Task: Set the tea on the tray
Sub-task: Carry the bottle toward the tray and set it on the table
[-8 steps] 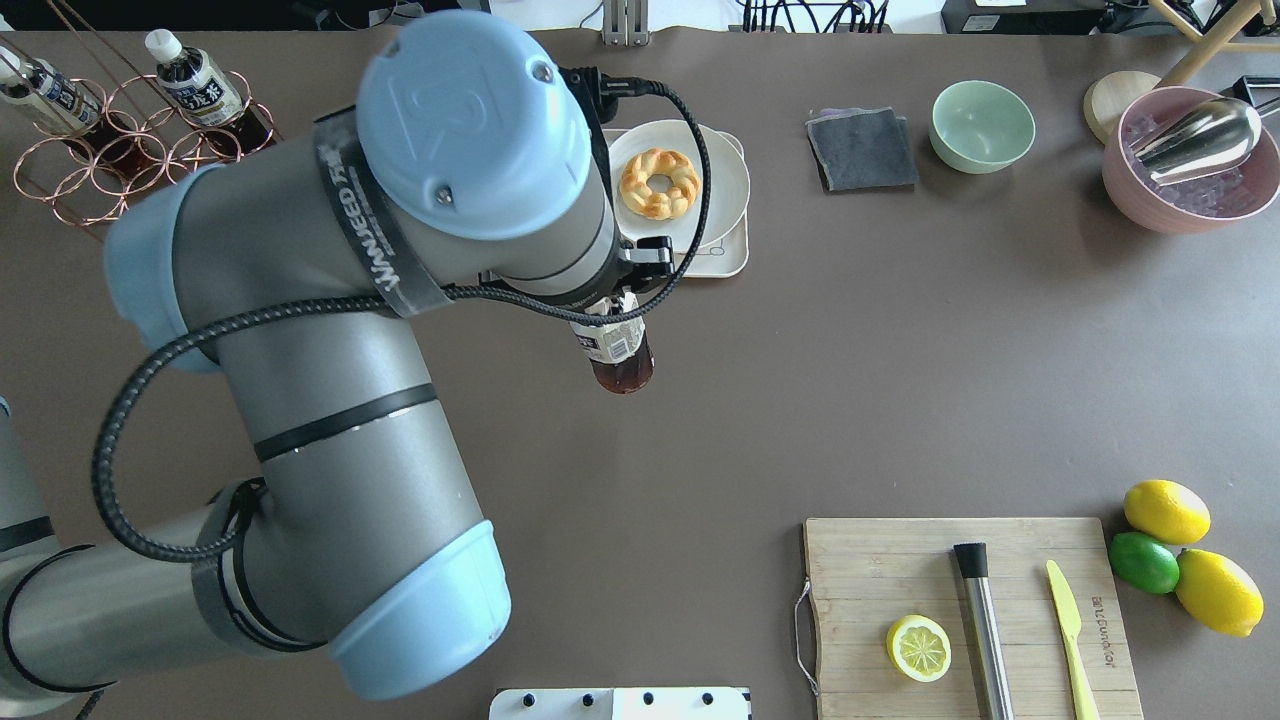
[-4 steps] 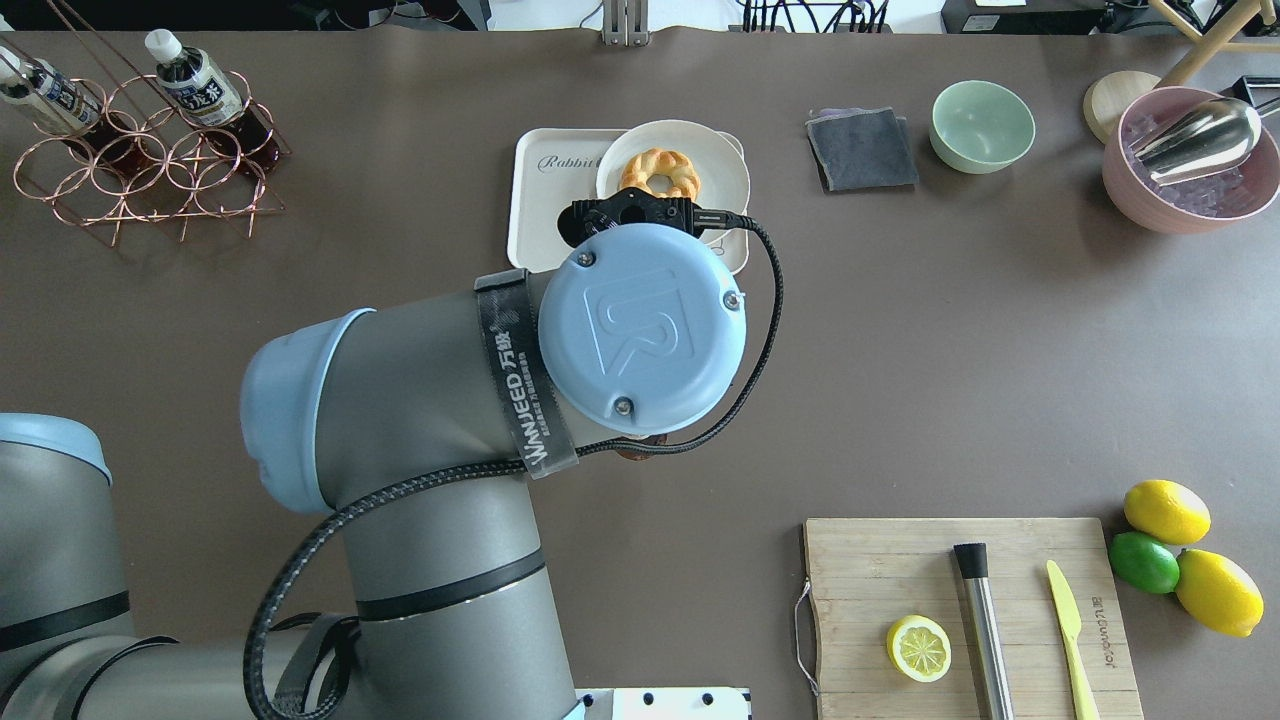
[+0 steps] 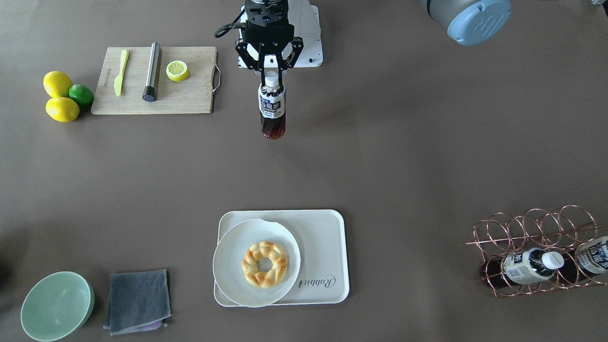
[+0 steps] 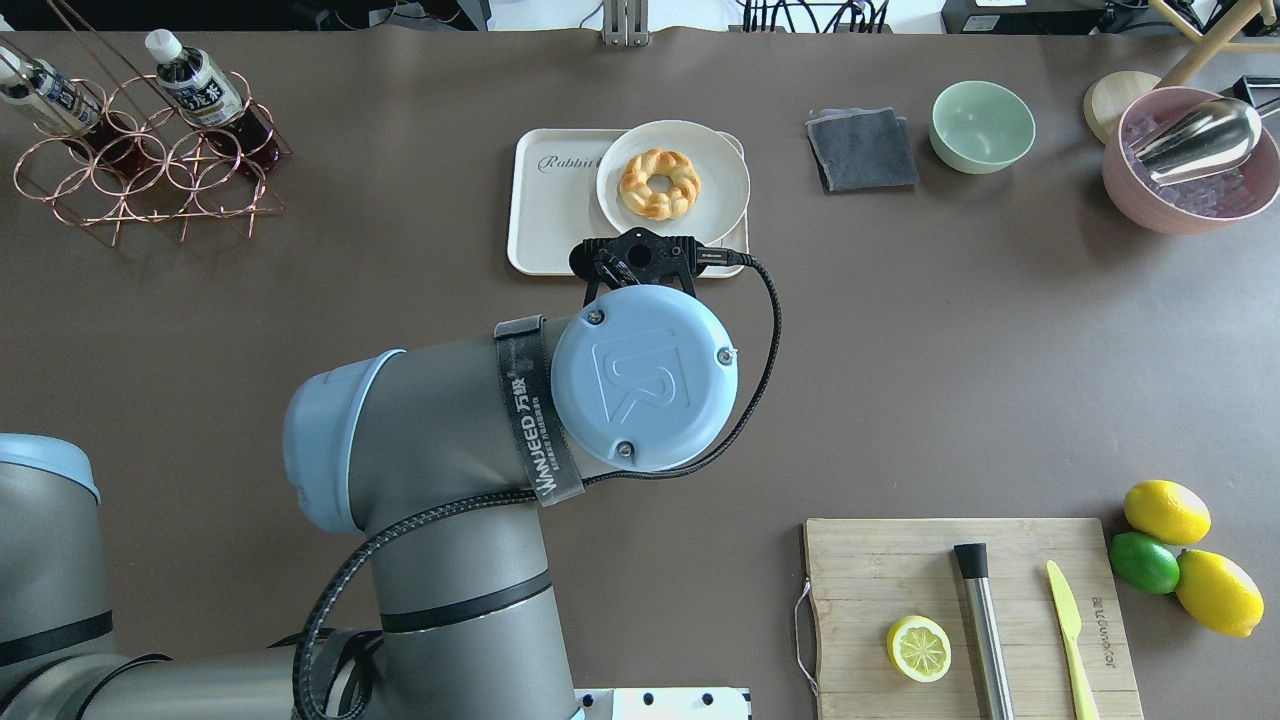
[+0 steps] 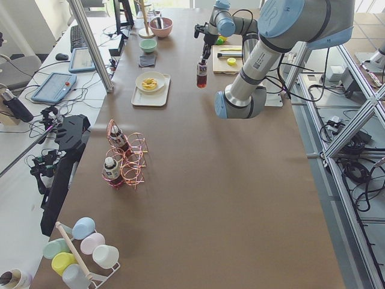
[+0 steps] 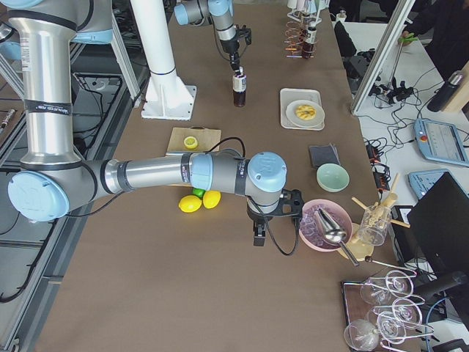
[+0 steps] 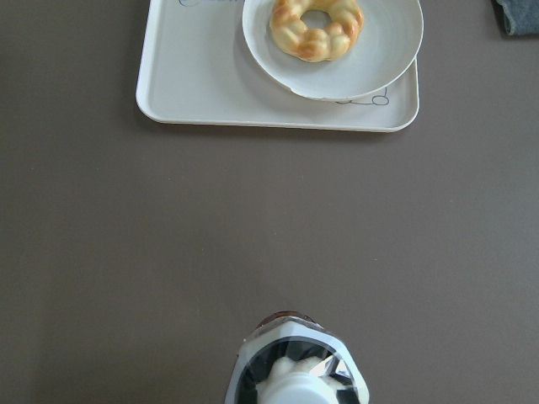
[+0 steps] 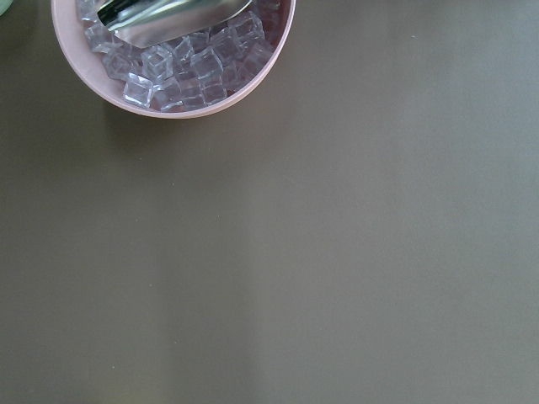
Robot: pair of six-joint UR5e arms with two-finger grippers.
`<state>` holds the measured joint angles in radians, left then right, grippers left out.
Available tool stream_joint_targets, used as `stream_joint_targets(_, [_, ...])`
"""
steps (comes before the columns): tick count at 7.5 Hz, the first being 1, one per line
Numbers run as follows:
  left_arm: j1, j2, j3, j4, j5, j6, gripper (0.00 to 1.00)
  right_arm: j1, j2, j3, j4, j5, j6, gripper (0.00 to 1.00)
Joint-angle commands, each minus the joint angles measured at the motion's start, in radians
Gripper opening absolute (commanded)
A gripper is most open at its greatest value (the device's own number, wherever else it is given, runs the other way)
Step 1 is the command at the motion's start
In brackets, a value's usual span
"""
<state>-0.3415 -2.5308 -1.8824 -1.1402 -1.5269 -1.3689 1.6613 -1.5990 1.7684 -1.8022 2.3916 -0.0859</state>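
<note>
At my far left, a copper wire rack (image 4: 140, 165) of joined rings holds two more bottles (image 4: 195, 88), both leaning. Toward the middle, my left end effector (image 3: 270, 72) is clamped on the white cap of the tea (image 3: 272, 109). The bottle hangs upright, dark reddish-brown under a white-grey label. I cannot tell whether its base touches the table (image 4: 900, 350).

From overhead my own wrist joint hides the tea. The front-facing view shows it whole, and my left wrist view looks straight down on its cap. A stretch of matte brown table lies between the tea and the tray (image 3: 323, 247), which are well apart.

The tray is cream-white plastic with rounded corners and a raised rim. A round white plate (image 3: 232, 256) bearing a braided ring pastry (image 3: 264, 264) covers the half on my right and overhangs the rim. The half with the grey script is bare.

Further right lie a folded grey cloth (image 4: 862, 148), a pale green bowl (image 4: 983, 125) and a pink bowl (image 4: 1112, 175) of clear ice cubes (image 8: 194, 71) with a metal scoop (image 4: 1200, 135). My right end effector (image 6: 258, 236) hovers near that bowl. It shows only from the side, so I cannot tell whether its fingers are apart or together. Nearer me sits a wooden board (image 4: 880, 560).
</note>
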Motion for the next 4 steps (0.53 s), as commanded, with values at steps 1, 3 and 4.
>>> stream_joint_targets(1, [0.001,0.021,0.029,-0.033,0.002,0.005,0.00,0.000,0.001,0.000,0.000,0.000,0.000,1.00])
stream_joint_targets(3, [0.001,0.015,0.043,-0.032,0.004,0.011,0.00,0.000,0.001,-0.003,0.000,0.000,0.000,1.00])
stream_joint_targets(4, [0.001,0.015,0.045,-0.032,0.004,0.020,0.00,0.000,0.001,-0.003,0.001,0.000,0.000,1.00])
